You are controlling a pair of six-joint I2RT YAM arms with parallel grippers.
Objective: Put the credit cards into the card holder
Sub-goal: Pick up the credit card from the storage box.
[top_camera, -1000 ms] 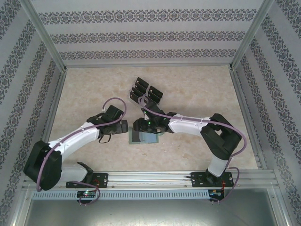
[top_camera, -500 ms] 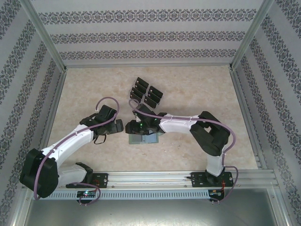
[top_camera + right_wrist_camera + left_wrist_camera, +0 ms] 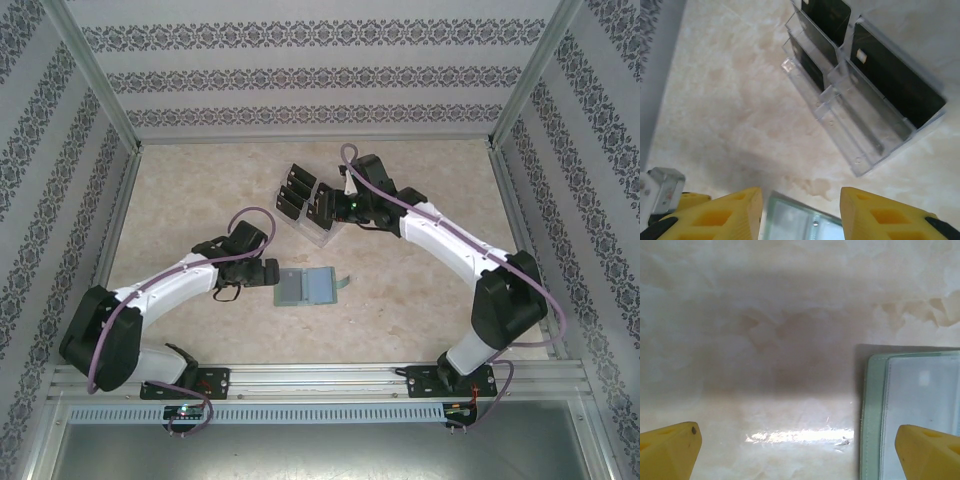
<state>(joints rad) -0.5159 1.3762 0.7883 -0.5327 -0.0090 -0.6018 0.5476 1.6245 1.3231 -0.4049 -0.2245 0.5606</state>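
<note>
The left gripper (image 3: 797, 435) is being held spread wide and empty, low over the table (image 3: 190, 190), and its fingers (image 3: 670, 450) are being shown at the two bottom corners of the left wrist view. One of them is being seen over the left edge of the card holder (image 3: 305, 287); whether it is touching cannot be told. The card holder is being shown lying open and flat near the middle of the table, somewhat toward the near edge. Its paler inside is being turned upward and its little tab (image 3: 343, 283) is being pointed toward the right edge.

The right gripper (image 3: 801, 195) is being held partly apart with nothing gripped, and bare table and a corner of the card holder are being seen through the gap. It is being poised at the right side of the clear acrylic rack (image 3: 865, 140). The rack is being shown standing beyond the card holder, toward the far edge of the table and apart from it. The credit cards (image 3: 892, 77) are being carried in the rack's rear tiers, behind its clear front compartments.
</note>
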